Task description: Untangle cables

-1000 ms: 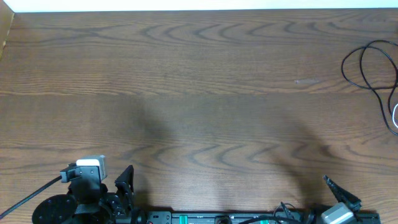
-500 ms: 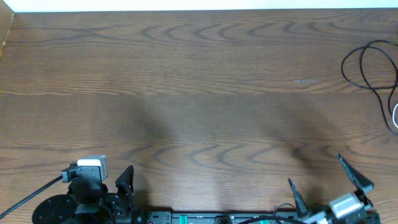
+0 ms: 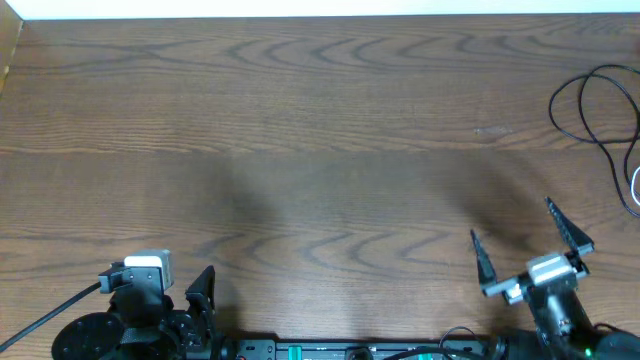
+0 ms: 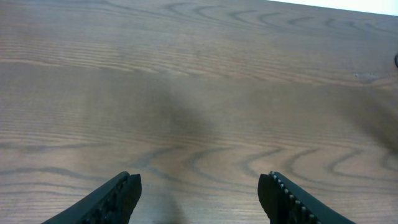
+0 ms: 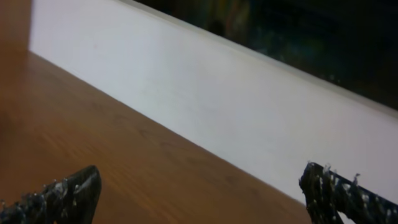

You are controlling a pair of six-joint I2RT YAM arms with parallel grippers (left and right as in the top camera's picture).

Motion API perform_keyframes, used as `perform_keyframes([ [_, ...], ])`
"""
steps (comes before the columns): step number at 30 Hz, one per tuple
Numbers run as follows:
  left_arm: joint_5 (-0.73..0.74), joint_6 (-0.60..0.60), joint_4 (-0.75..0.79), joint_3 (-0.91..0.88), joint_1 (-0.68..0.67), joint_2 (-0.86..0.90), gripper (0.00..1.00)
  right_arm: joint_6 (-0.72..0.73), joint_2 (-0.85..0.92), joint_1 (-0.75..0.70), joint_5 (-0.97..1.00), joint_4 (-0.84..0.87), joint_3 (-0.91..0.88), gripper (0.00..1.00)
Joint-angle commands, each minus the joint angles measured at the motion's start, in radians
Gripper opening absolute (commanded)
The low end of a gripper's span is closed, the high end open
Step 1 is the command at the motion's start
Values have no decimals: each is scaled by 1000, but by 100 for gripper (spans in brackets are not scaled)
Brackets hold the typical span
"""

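The black cable (image 3: 553, 106) lies in loose loops at the far right edge of the tabletop (image 3: 320, 120). A bit of white cable (image 3: 635, 188) shows just beside it, and both are partly out of view. The right tool (image 3: 510, 219) stands wide open, well apart from them. The left tool (image 4: 200, 182) is open too, with nothing between its fingers. The cables look thin, light and limp, and will likely slide on the smooth wood. The outer curve of the black loop seems the best place to pinch.

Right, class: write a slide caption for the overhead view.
Right arm, jaws open, near the table front; cables coiled at far right.
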Motion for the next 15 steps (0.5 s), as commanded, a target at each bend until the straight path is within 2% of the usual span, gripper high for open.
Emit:
perform_keyframes([
  [1, -13, 14, 0, 12, 4, -1, 67, 40, -2, -4, 115, 40, -66, 99],
  [10, -13, 14, 0, 12, 4, -1, 66, 168, -2, -4, 225, 242, -266, 99],
  [15, -13, 14, 0, 12, 4, -1, 67, 198, -2, -4, 276, 289, -332, 99],
])
